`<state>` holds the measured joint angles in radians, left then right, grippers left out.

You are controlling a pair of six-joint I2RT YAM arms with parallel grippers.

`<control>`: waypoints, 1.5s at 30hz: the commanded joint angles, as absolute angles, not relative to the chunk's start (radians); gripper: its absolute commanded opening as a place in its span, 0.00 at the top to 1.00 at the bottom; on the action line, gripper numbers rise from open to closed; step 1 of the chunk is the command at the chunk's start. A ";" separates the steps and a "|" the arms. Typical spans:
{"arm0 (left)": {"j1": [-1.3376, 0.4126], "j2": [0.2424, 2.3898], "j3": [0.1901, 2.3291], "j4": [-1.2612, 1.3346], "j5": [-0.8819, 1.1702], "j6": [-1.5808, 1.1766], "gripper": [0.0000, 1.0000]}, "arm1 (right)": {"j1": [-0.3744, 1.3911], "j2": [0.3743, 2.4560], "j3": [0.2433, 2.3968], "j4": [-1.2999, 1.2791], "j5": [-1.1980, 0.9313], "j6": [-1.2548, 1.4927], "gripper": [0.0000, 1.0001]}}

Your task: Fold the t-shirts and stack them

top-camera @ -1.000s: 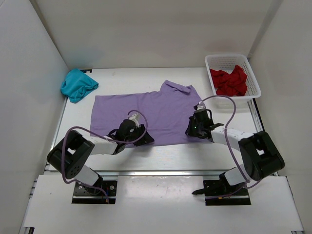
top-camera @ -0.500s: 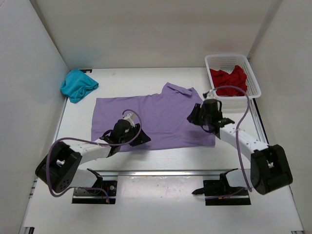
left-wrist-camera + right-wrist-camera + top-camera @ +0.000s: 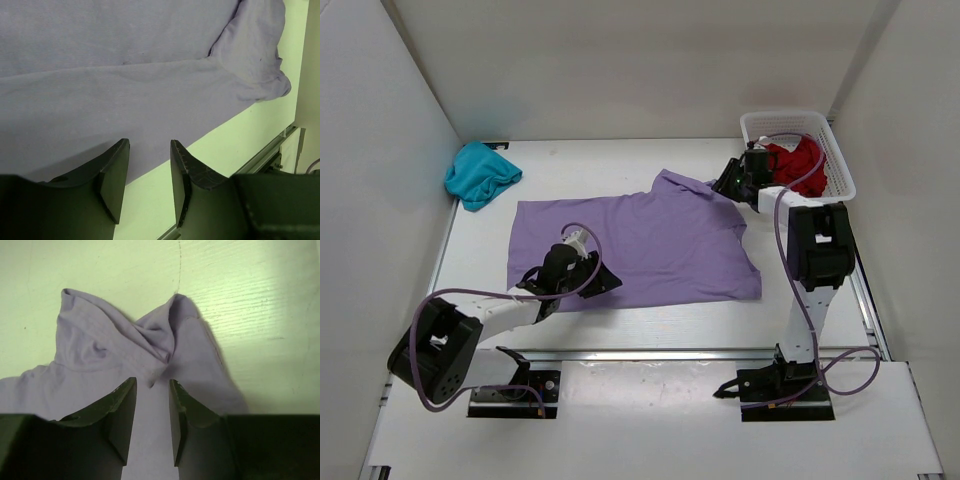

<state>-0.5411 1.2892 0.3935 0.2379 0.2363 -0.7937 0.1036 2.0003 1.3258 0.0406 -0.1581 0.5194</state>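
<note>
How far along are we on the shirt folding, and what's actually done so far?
Nothing is folded or stacked yet. The lavender shirt lies spread flat. The left gripper is at its near hem and the right gripper is over its bunched far-right corner, both with jaws open, gripping nothing. To do: the crumpled teal shirt and the red shirt in the basket.

A white plastic mesh basket [image 3: 790, 116] stands at the far right corner of the pale tabletop [image 3: 590, 165], close to the wall.

The lavender shirt [image 3: 125, 75] runs off both wrist views (left edge); the left claw [image 3: 148, 150] covers part of it.
</note>
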 commanded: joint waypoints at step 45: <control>-0.584 1.341 0.429 0.255 0.242 -0.785 0.51 | 0.086 2.118 1.468 0.017 -0.206 0.489 0.70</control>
<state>-0.5781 1.3357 0.4015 0.2401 0.2440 -0.7937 0.0845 2.1265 1.4239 -0.0029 -0.2317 0.5190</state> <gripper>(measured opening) 0.485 0.293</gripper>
